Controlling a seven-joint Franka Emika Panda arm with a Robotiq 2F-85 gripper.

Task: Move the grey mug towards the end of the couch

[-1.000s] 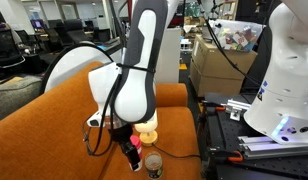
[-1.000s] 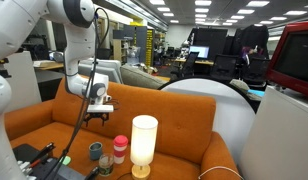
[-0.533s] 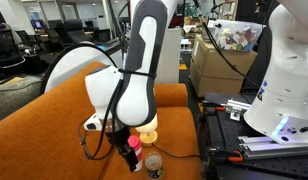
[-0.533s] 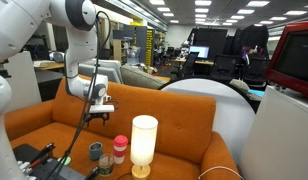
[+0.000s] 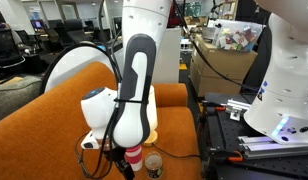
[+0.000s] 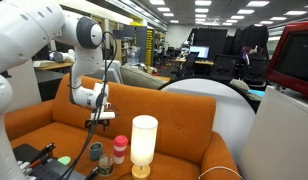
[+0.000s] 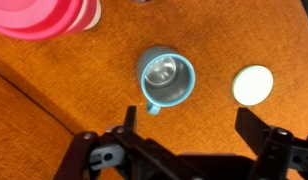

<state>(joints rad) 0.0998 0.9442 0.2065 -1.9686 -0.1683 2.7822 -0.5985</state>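
Observation:
The grey mug [image 7: 166,78] stands upright on the seat of the orange couch [image 7: 54,90], its handle toward the lower left in the wrist view. My gripper [image 7: 192,130] is open and empty above it, the mug lying just beyond the gap between the fingers. In one exterior view the mug [image 5: 153,165] [image 6: 95,152] sits at the front of the couch [image 5: 54,110] [image 6: 184,115], with the gripper [image 6: 99,124] hanging a short way above it. In an exterior view the gripper [image 5: 120,160] is low beside the tumbler.
A red-and-white tumbler [image 6: 119,148] [image 7: 49,15] [image 5: 135,157] stands right next to the mug. A glowing cream cylinder lamp [image 6: 144,145] [image 7: 253,84] stands on its other side. Black equipment [image 5: 229,135] lies at the couch's end.
The arm has folded and swung down, bringing the gripper lower over the mug. The mug, tumbler and lamp have not moved.

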